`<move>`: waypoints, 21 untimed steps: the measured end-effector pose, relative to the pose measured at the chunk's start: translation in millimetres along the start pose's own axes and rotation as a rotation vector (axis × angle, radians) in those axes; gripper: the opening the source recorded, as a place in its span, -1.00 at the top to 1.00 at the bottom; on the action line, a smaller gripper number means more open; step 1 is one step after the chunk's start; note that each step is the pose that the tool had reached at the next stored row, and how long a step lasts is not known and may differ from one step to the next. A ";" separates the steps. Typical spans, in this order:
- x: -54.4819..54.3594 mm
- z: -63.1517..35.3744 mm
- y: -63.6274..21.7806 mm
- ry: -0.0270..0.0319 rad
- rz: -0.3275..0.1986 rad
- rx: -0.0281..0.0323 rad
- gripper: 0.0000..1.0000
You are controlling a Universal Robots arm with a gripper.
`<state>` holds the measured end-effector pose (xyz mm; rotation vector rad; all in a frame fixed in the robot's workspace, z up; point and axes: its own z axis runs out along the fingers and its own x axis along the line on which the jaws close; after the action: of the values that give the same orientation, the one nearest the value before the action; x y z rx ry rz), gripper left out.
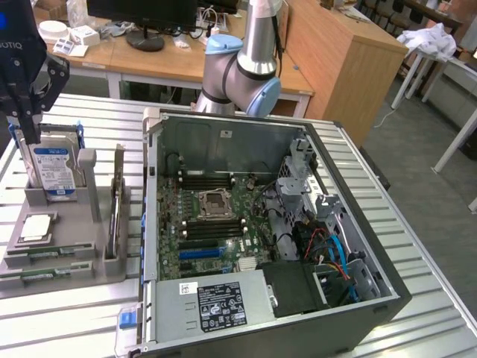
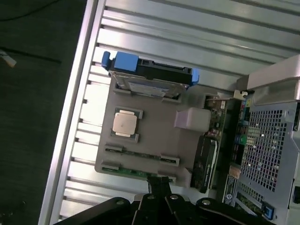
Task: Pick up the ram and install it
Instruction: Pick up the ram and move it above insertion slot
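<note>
Ram sticks (image 2: 143, 155) stand on edge in grooves of the grey tray (image 2: 154, 136) just beneath the claw (image 2: 158, 180), which hangs shut and empty, seemingly presented so for a clean pinch.

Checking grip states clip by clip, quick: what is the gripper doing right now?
Gripper: shut, nothing visibly held, hanging over the ram sticks in the gray holder tray.

Green ram (image 2: 140, 154), grey tray (image 2: 159, 138), blue-label hdd (image 2: 149, 87).
</note>
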<state>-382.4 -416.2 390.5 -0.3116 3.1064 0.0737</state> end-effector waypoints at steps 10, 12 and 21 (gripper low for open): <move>0.0 0.2 0.0 0.0083 -0.182 -0.0036 0.79; 0.0 0.3 0.0 0.0100 -0.218 -0.0042 0.79; 0.0 0.5 0.0 0.0174 -0.382 -0.0078 0.79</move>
<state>-382.4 -416.3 389.9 -0.8993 2.9994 0.0764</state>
